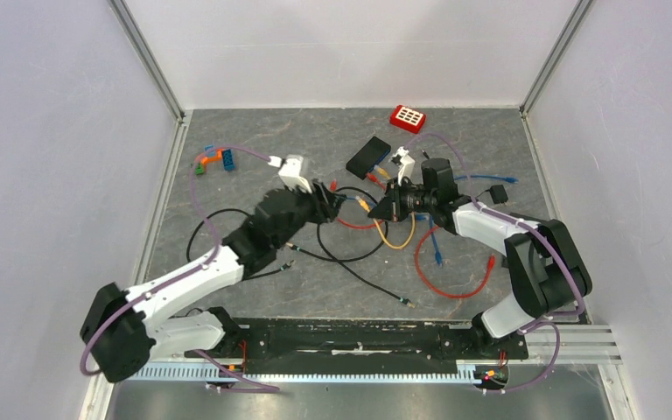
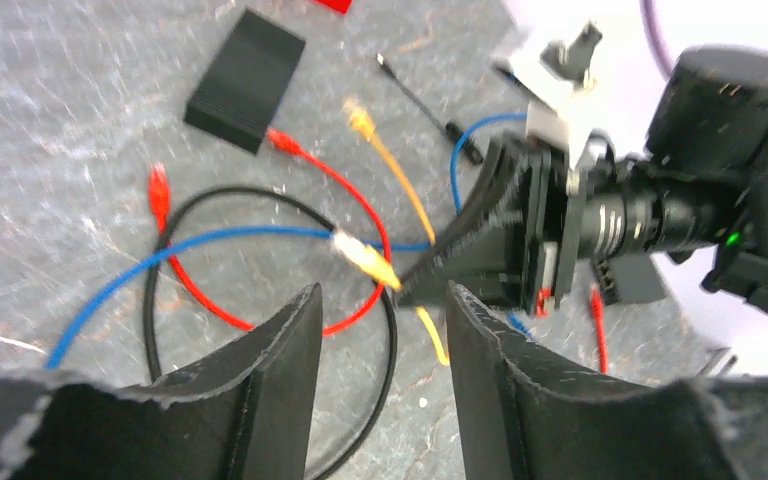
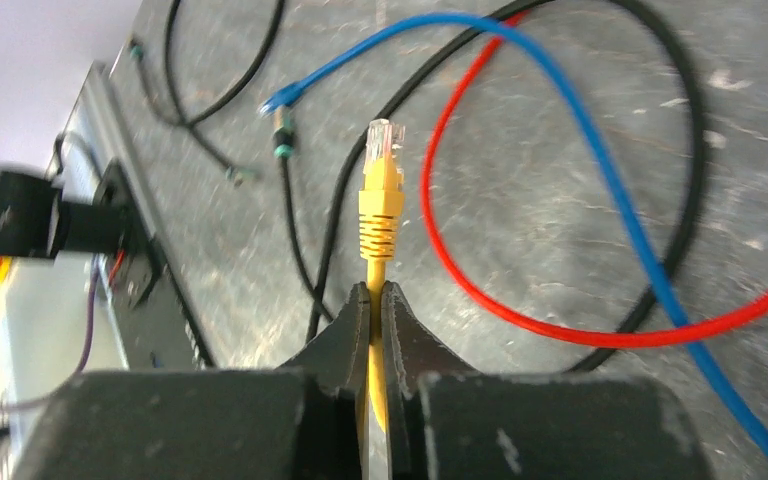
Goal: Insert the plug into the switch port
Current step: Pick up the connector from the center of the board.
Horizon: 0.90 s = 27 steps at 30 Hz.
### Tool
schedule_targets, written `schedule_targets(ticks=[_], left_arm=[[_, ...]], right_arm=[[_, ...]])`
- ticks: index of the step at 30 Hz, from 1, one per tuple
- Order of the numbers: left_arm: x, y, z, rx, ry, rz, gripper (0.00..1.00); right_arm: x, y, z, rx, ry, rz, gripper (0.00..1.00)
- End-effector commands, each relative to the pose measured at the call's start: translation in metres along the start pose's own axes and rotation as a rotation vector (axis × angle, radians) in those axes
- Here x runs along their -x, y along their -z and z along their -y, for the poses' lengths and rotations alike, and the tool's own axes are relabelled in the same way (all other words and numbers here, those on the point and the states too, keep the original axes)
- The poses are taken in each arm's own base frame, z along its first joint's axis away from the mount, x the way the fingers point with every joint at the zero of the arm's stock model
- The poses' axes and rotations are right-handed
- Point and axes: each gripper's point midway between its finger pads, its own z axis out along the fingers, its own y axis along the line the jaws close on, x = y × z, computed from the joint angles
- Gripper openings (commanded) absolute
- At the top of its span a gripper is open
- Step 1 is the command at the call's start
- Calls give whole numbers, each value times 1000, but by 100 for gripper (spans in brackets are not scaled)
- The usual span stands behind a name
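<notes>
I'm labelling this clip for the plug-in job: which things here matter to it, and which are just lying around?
In the job: yellow plug, its cable pinched by the right gripper; black box, likely the switch; left gripper, open nearby.
Lying about: red cable; blue cable; black cable; red block.

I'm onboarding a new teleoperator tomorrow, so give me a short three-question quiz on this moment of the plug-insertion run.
1. True or false: the left gripper holds the yellow plug.
2. Where does the right gripper clamp the yellow cable? A) on the plug's clear tip; B) just behind the plug's boot; C) mid-cable, far from the plug.
3. In the right wrist view, which cable colours lie on the table beyond the held plug?
Key: 1 false, its jaws stand open and empty. 2 B. 3 blue cable, red cable, black cable.
</notes>
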Motion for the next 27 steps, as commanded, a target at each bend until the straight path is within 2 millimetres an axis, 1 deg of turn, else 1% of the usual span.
schedule_targets(ticks=[1, 2, 3, 5, 7, 9, 11, 13, 15, 18, 23, 27], left_arm=[[23, 11, -11, -75, 63, -63, 56], [29, 12, -10, -108, 74, -80, 57], [33, 12, -11, -128, 72, -102, 58], [35, 11, -10, -167, 33, -152, 60], [31, 12, -17, -170, 9, -214, 62], [26, 14, -18, -204, 10, -260, 62], [19, 14, -15, -258, 14, -292, 63], [8, 13, -7, -329, 34, -340, 63], [-4, 12, 1, -393, 91, -398, 62], [-13, 9, 14, -485, 180, -437, 62], [-25, 5, 21, -563, 267, -466, 61], [-37, 2, 20, -583, 296, -503, 60]], right_arm=[[1, 20, -45, 266, 239, -80, 0], [1, 22, -47, 290, 277, -76, 0], [-5, 24, -49, 302, 276, -98, 0], [-10, 28, -51, 322, 303, -114, 0], [-14, 31, -52, 332, 321, -123, 0], [-16, 33, -54, 349, 334, -124, 0], [-18, 35, -59, 378, 348, -125, 0], [-18, 36, -60, 382, 360, -122, 0], [-17, 37, -61, 384, 369, -117, 0], [-15, 39, -63, 387, 380, -111, 0], [-16, 41, -64, 379, 382, -107, 1], [-17, 42, -64, 376, 376, -107, 1]])
